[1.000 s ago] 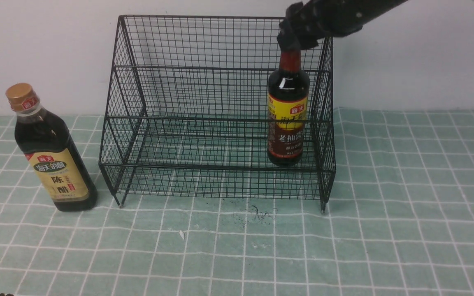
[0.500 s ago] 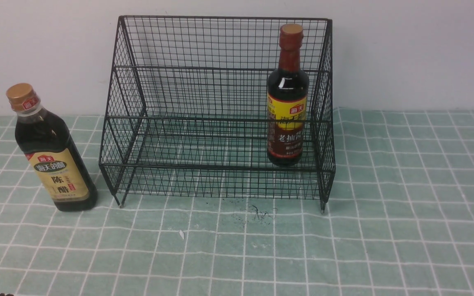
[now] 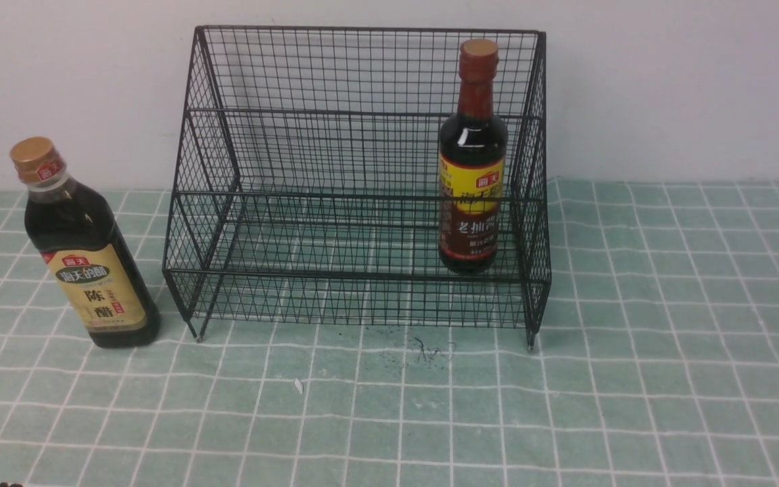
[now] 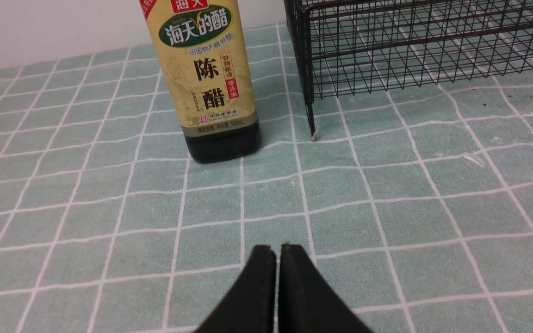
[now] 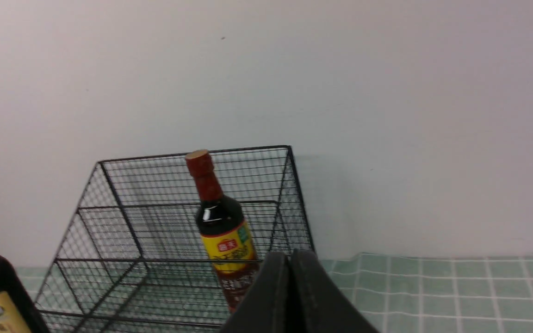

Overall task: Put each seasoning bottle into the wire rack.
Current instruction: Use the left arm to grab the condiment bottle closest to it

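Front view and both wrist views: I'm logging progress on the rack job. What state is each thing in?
Red-necked bottle: upright, capped, inside the wire rack at its right end, ungripped.
Tan-capped bottle: upright, capped, on the checked cloth left of the rack, outside it.
Wire rack: standing on its feet, holding one bottle.
Left end effector: shut, empty.
Right end effector: shut, empty, clear of the rack.

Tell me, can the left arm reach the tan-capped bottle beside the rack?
Probably yes: only open tablecloth lies between the shut left gripper and the tan-capped bottle, though its jaws must open first.
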